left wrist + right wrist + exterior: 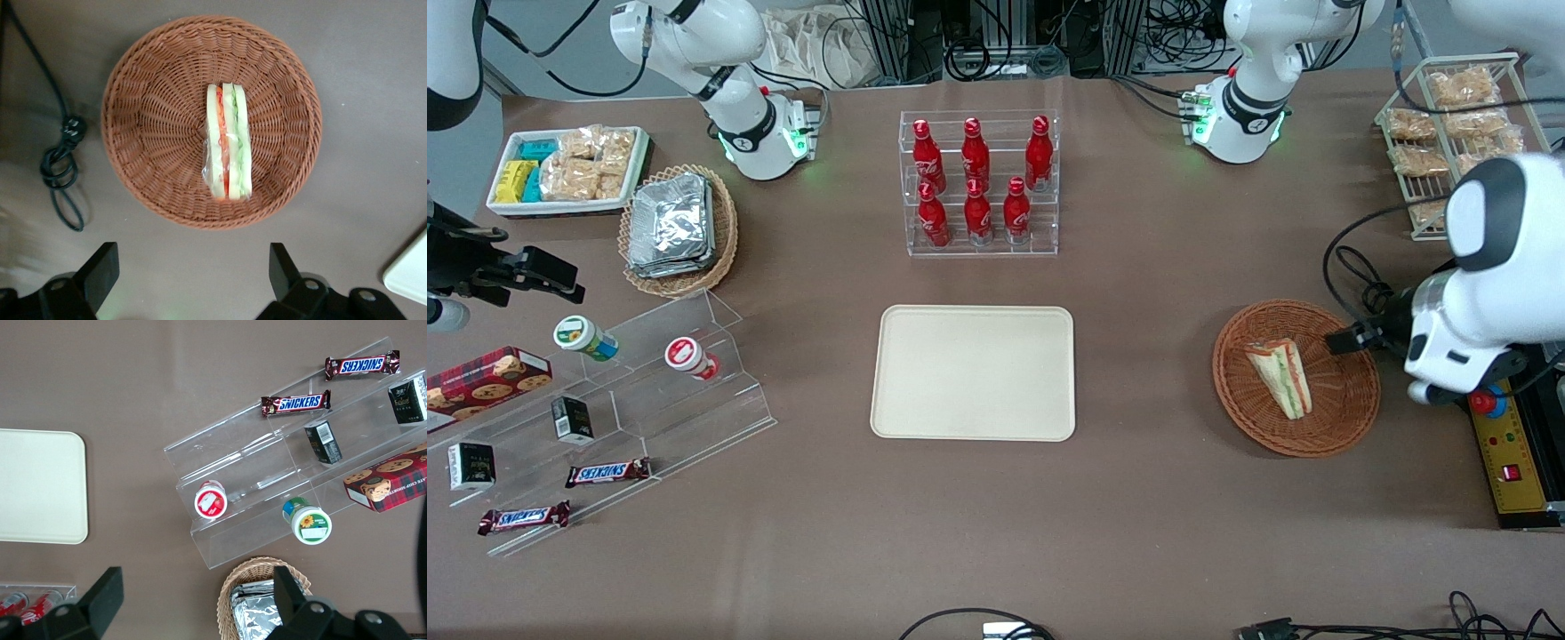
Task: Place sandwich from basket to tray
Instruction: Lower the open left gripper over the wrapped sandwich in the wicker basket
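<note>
**A:** Sandwich [228,141] first: where does it lie?

**B:** In the basket [143,100], on the woven bottom, resting on one cut face so the white bread and the orange and green filling layers show edge-on. In the front view the sandwich [1280,376] has its thin end pointing toward the front camera, and it sits close to the middle of the basket [1343,418].

**A:** And the gripper?

**B:** The gripper [190,270] hangs above the table [1138,498], just off the basket's rim and clear of the wicker. Its two dark fingers [100,270] stand wide apart with nothing between them. It touches neither the sandwich nor the basket; the sandwich lies ahead of the gap between the fingers, with the basket's rim between them. In the front view the gripper [1352,339] shows at the basket's edge on the working arm's side, a little farther from the front camera than the sandwich.

**A:** The tray?

**B:** The tray [973,372] lies flat at the middle of the table, well apart from the basket, toward the parked arm's end. A black cable [61,160] lies coiled on the table just beside the basket.

**A:** Farther off?

**B:** A clear rack of red bottles [978,182] stands farther from the front camera than the tray.
</note>
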